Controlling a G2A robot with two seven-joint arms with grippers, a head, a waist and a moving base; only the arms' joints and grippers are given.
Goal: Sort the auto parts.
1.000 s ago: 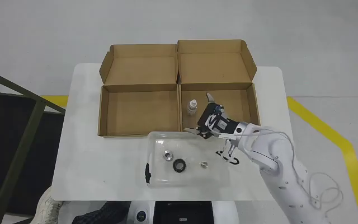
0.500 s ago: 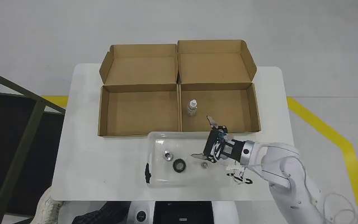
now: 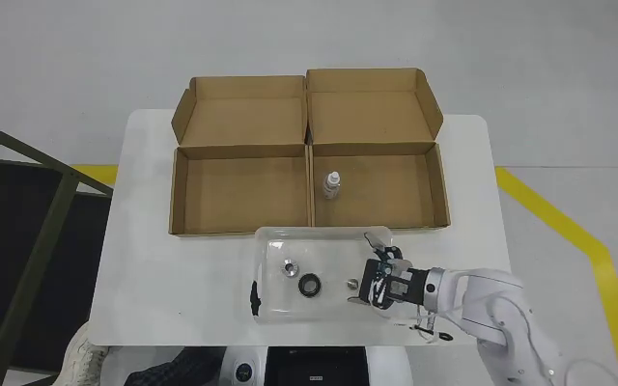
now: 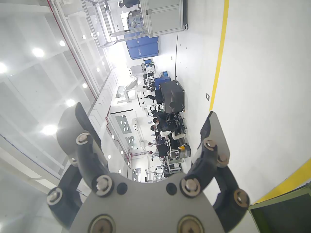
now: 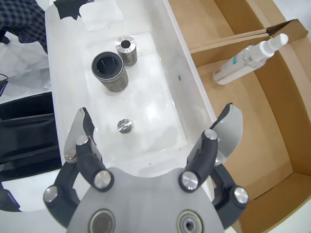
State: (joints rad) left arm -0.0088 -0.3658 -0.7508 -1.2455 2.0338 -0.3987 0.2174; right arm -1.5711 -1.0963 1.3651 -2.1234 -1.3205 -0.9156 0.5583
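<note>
Right jaws spread wide, nothing gripped, hanging over the right end of the tub [image 3: 319, 230] in the lower middle of the top view. One finger sits above the tub's far rim, the other down near its front edge. In the gap between the tips, closer to one finger and touching neither, a small stud [image 5: 125, 126] stands on the tub floor [image 3: 352, 284].

Further left in the tub there's a dark bearing [image 5: 109, 71], upright with its open bore facing up [image 3: 310, 285]. Just beside it, up and to the left, is a smaller steel sleeve [image 5: 126, 51], also on end [image 3: 289, 269]. Those two don't touch. A scrap of black tape [image 3: 253, 297] clings to the tub's left rim.

The right arm [image 3: 483, 294] comes in from the lower right corner, low across the counter [image 3: 145, 270].

Above the tub, two open cardboard boxes sit side by side, flaps up. The right box [image 3: 386, 193] holds a small bottle [image 3: 331, 183] near its left wall, seen standing upright in the right wrist view [image 5: 247, 59]. The left box [image 3: 241, 193] shows bare cardboard.

Left jaws released too, wide apart with nothing between them, pointing out at the hall and its yellow floor line [image 4: 220, 56]
</note>
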